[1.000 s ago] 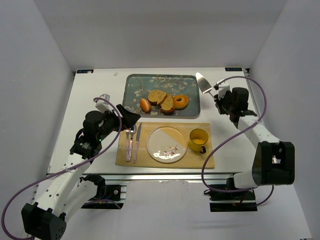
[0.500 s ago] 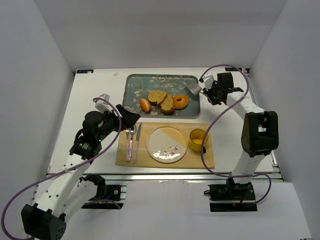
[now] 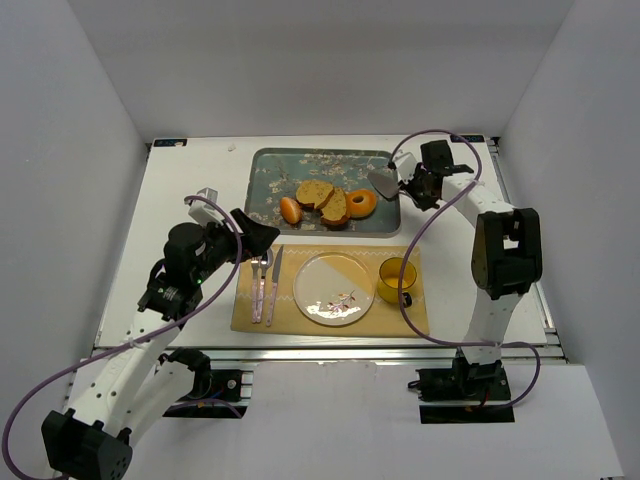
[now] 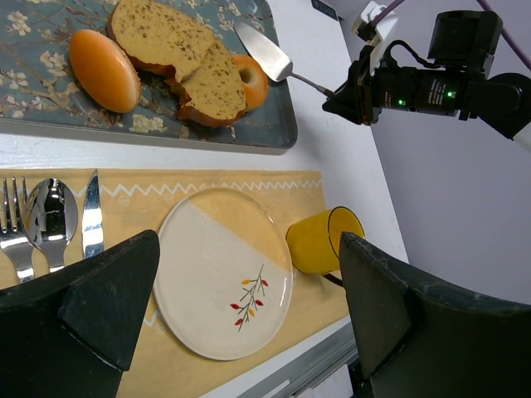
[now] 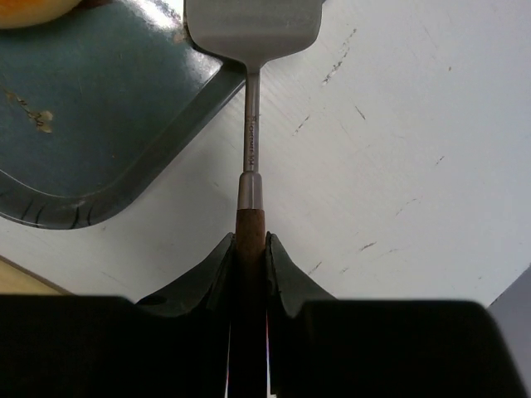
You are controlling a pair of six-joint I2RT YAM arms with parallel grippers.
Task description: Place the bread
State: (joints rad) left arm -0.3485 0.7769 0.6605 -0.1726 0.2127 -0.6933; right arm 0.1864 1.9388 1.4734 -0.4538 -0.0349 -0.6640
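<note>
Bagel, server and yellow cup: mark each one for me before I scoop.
bagel (image 4: pixel 259 87), left wrist view, right side of its ring.
server (image 5: pixel 251 21), right wrist view, middle of the metal blade.
yellow cup (image 4: pixel 312 245), left wrist view, outer wall.

**Q:** How is the overhead view lit?
**A:** Brightly and evenly from above. The white table carries only soft, faint shadows.
**Q:** Any glare?
**A:** In the left wrist view the spatula blade gleams, and the knife shines.
**Q:** And focus?
**A:** The left gripper appears as black, blurred masses at the bottom corners. In its own view the right gripper is dark and underexposed, while the spatula shaft ahead of it is sharp.
</note>
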